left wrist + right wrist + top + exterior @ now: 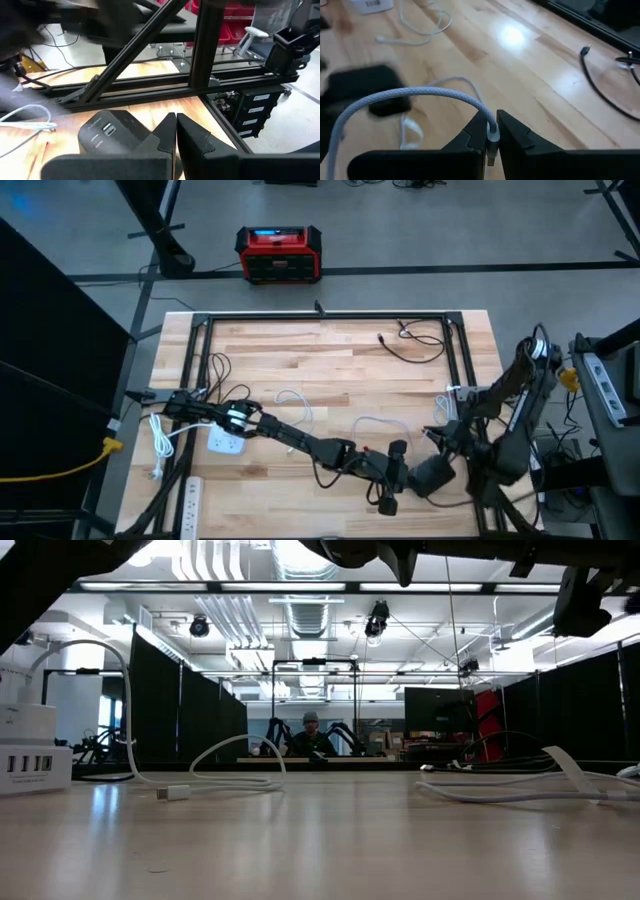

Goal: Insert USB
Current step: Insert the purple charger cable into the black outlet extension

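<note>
Right end effector (491, 131) grips braided cable (410, 95) (plug end); left end effector (176, 131) closed, empty

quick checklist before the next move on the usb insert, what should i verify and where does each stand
1. Cable held: ok. The right gripper is shut on the braided cable just behind its plug.
2. Plug orientation: cannot tell. The plug tip sits between the fingers and its face is hidden.
3. Target in sight: ok. The white USB charger stands at the table's left side, ports showing in the low view.
4. Plug near the port: not ok. In the high view the right gripper is over the table's front right, well apart from the charger.
5. Left gripper: shut and empty, above a dark adapter.
6. Path: not ok. A loose white cable lies between.
</note>
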You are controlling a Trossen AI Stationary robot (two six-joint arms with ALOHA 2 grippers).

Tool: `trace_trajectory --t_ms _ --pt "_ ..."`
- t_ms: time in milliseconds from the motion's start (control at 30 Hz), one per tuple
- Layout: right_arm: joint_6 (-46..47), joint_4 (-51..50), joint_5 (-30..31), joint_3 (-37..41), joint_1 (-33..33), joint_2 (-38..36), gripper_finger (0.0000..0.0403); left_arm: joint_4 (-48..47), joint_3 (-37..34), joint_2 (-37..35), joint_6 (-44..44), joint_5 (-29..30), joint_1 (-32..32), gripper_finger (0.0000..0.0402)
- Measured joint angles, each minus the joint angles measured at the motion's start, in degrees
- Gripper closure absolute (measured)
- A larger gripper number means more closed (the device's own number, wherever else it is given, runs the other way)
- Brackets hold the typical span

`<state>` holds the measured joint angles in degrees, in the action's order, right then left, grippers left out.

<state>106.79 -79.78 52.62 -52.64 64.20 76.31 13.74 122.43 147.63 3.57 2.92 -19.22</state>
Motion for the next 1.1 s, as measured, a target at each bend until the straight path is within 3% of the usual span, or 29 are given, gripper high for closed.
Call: trace_trajectory --t_ms 467,733,1100 --pt "-21.2 12.7 0.1 0.3 -9.0 -2.7 0.0386 -0.2 1.4 0.1 -0.3 -1.8 -0.8 0.0402" --pt "-29.0 14.1 4.4 -0.6 -14.0 -7.1 0.0386 -0.8 3.2 0.2 -0.1 0.4 -0.9 0.0402" --pt "-66.8 35.4 1.0 -3.1 -26.8 -15.5 0.0386 -2.4 3.2 0.3 1.9 1.1 -1.9 0.0402"
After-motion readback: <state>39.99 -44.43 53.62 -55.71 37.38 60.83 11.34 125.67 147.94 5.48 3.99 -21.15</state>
